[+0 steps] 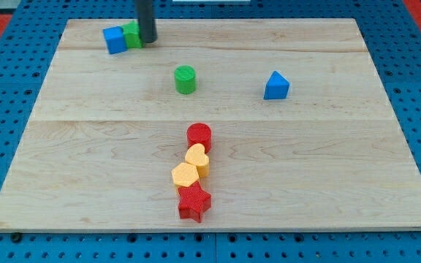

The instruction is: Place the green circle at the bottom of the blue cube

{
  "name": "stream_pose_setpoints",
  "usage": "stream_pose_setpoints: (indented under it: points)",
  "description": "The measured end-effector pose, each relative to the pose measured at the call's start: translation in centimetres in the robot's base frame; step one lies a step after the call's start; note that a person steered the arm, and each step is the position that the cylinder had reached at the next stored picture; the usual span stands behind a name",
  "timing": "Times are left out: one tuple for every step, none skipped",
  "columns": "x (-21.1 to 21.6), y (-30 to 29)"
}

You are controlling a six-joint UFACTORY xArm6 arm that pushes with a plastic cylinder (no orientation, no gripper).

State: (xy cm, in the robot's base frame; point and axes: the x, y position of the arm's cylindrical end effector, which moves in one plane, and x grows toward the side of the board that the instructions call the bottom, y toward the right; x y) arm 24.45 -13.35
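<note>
Top left: tip touching green block beside blue cube; no hand, nothing grasped. Green circle mid-board, well apart. Approach pending; next, probably repositioning behind circle, pushing toward cube's underside.

rod: dark grey/black, straight cylinder, smooth, no visible markings or screws
finish: slight sheen, lighter streak down its left side
my tip: plain blunt end, same dark colour
upper part: cut off by frame top

Prob. lab: blue pegboard bench.
</note>
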Motion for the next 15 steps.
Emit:
stream_pose_setpoints:
  points:
    - [0.8,1.7]
    - [7.8,7.3]
    - [8.5,16.5]
    - [12.1,17.8]
    - [14.1,14.3]
    - [10.9,7.9]
    - [11.0,4.0]
    - [13.8,3.8]
    - [9.9,-0.4]
    - [6.4,-0.8]
    - [6.9,1.7]
    - [4.0,13.3]
    - [4.3,25.6]
    - [9.3,32.2]
    - [12.3,27.8]
